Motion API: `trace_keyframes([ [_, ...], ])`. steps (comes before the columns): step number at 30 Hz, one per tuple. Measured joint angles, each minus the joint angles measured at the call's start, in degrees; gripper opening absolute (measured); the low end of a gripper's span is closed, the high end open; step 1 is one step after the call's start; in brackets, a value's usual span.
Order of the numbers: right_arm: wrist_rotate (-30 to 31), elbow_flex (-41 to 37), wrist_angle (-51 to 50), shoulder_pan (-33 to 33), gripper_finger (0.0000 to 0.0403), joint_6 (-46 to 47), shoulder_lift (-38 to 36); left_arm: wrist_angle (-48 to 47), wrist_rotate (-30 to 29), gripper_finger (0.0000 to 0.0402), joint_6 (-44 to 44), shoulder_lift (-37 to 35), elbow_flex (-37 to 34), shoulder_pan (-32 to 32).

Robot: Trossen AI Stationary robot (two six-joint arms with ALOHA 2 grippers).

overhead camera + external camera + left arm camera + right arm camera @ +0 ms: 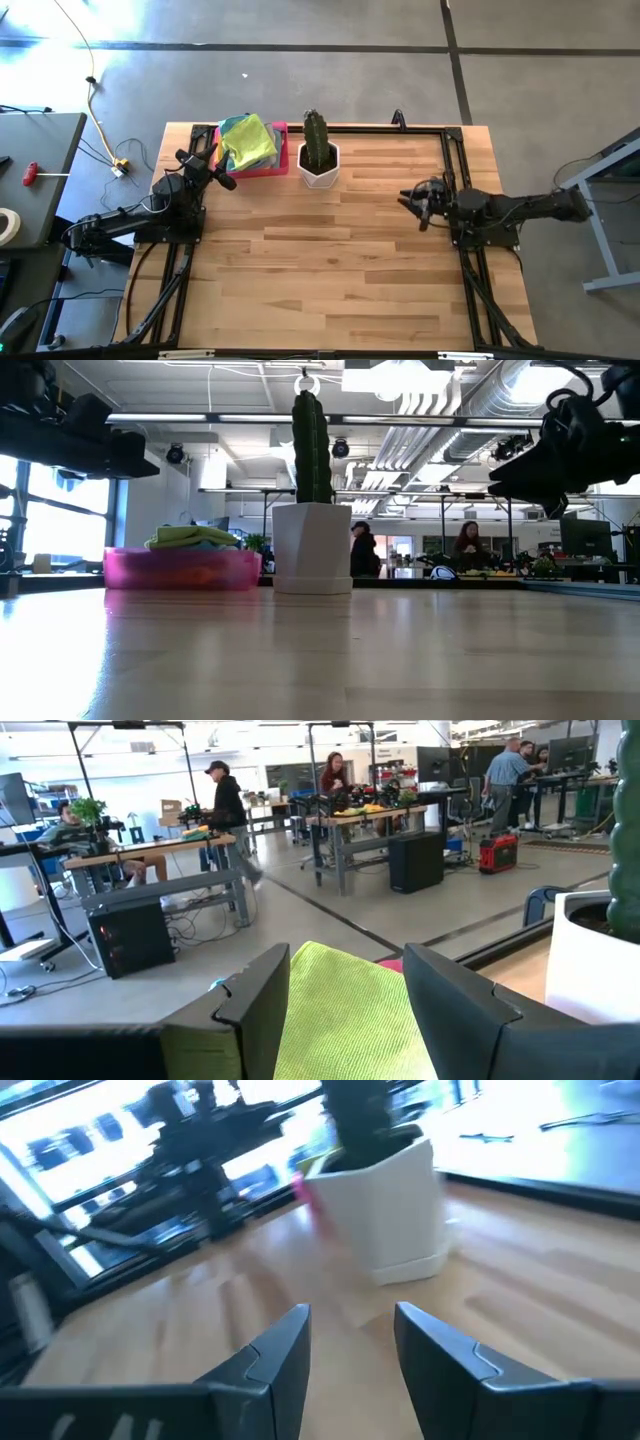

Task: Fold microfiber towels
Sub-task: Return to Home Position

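Left jaws, beside the towels (247, 142), and right jaws both stand parted, empty.

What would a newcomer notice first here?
The bright stack of folded towels, lime green on top, piled in the pink tray near the table's far left corner. Right beside it stands a tall cactus in a white pot. The left arm hangs by the tray, the right arm opposite, jaws open.

Wooden table (330, 270) bears a pink tray (180, 570) and a potted cactus (319, 165)
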Motion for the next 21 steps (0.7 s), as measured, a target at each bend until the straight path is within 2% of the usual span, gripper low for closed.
trace_keyframes([
  [11, 0.0, 0.0, 0.0, -15.7, 0.0138, 0.0, 0.0, 0.0, 0.0, 0.0188, 0.0, 0.0, 0.0, 0.0],
  [21, 0.0, 0.0, 0.0, -18.3, 0.0138, 0.0, 0.1, 0.0, 0.0, 0.0188, 0.0, 0.0, 0.0, 0.0],
])
